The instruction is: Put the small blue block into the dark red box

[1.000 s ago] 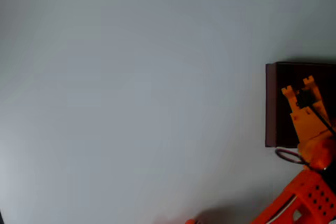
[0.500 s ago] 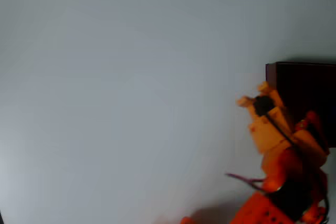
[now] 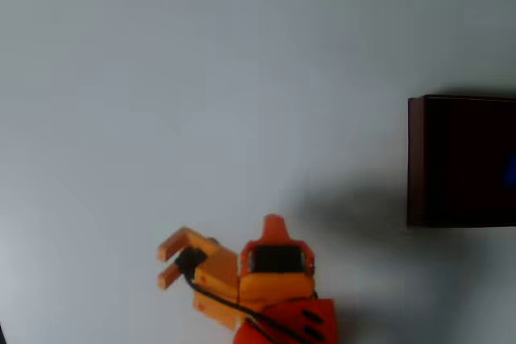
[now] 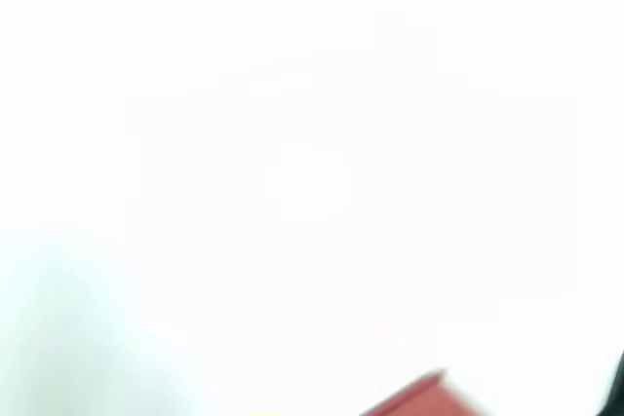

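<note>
Table (image 3: 201,78): pale, bare over most of overhead view, so wide room is left on all sides of the arm.

Dark red box (image 3: 416,159): sits at right edge of overhead view, cut off by the frame; thin maroon walls, near-black inside. A red strip at bottom of wrist view may be a wall of it, too blurred and washed out to say.

Gripper (image 3: 168,263): seen low-centre in overhead view, well apart from box, pointed to the top of the frame. Fingers are spread a little, with a clear gap and nothing held between.

Small blue block (image 3: 511,172): a faint blue patch is seen inside box at the frame's right edge; judged to be the block, resting in the box.

Step in hand: judged as retreat after drop, task prob. done. To do it well, arm is best kept high and away from box's left wall so nothing is nudged. Only the frame's bottom edge crowds the arm.
</note>
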### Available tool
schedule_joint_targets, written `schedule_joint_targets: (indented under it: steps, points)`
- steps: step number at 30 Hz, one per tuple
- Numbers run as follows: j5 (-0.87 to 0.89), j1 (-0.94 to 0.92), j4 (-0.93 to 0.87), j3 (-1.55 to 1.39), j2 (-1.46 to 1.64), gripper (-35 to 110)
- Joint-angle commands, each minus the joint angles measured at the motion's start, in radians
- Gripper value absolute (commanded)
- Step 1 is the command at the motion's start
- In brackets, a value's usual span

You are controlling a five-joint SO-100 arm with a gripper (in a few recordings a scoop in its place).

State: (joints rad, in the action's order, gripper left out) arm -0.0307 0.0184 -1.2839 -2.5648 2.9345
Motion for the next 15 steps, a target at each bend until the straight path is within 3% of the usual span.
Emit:
schedule_joint_targets:
  steps: [1, 8, 15]
  points:
    - [-0.026, 0.153, -0.026, -0.063, 0.107, 0]
    - [-0.04, 0.387, -0.06, -0.156, 0.198, 0]
    - [-0.06, 0.503, -0.087, -0.336, 0.423, 0]
